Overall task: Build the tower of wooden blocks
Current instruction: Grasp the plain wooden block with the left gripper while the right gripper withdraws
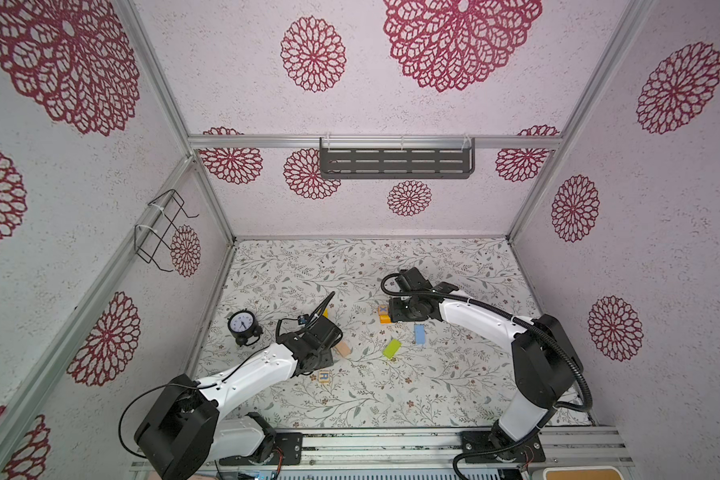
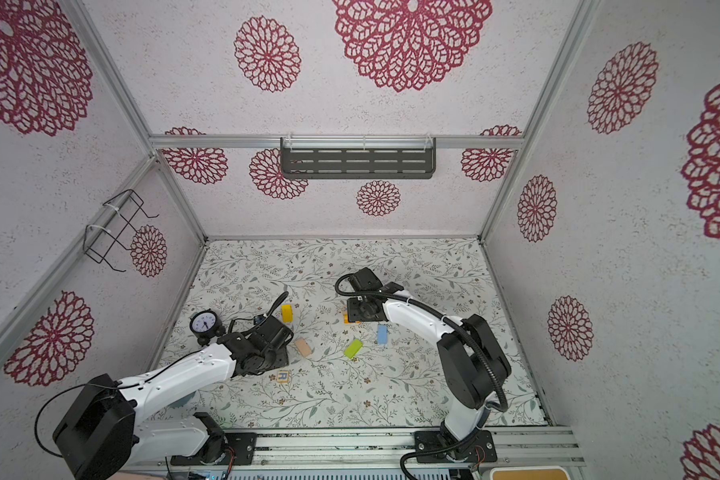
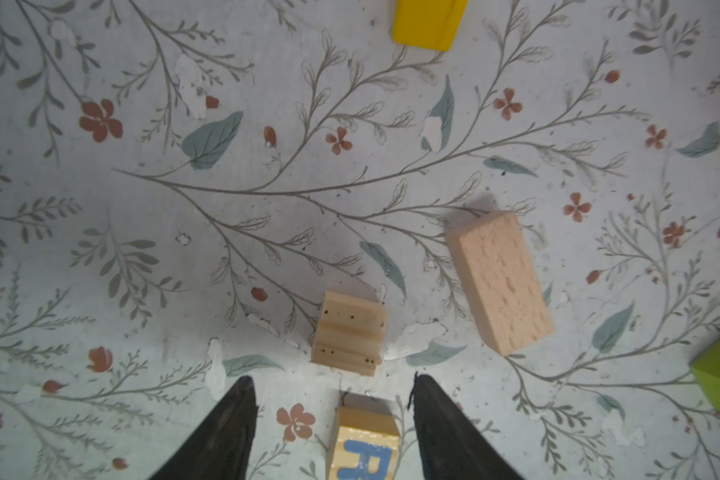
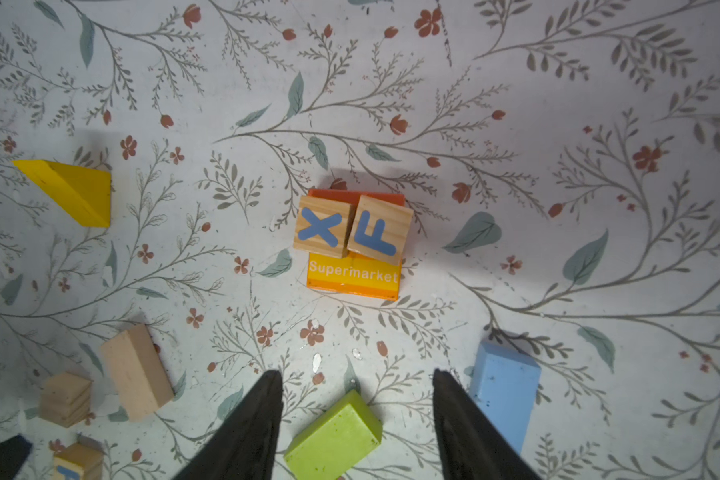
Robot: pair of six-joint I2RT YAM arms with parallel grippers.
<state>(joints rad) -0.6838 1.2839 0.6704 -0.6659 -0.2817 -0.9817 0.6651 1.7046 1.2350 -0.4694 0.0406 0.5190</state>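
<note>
Nine wood blocks (image 1: 391,348) lay on the flowered bench (image 1: 454,395), and the tower (image 4: 352,245) near its middle was just one orange Supermarket block (image 4: 352,278) carrying two lettered cubes (image 4: 323,226). Both pairs of fingers stood apart and empty, the green block (image 4: 333,436) showing between the right fingers (image 4: 242,436) and a third cube, R (image 3: 362,449), between the left fingers (image 3: 221,436). I judged the next long block wanted gripping across its narrow sides and setting level over both cubes. Loose besides lay one blue block (image 4: 504,395), one tan block (image 3: 499,282), one yellow wedge (image 4: 71,191) and one small ridged piece (image 3: 350,332).
</note>
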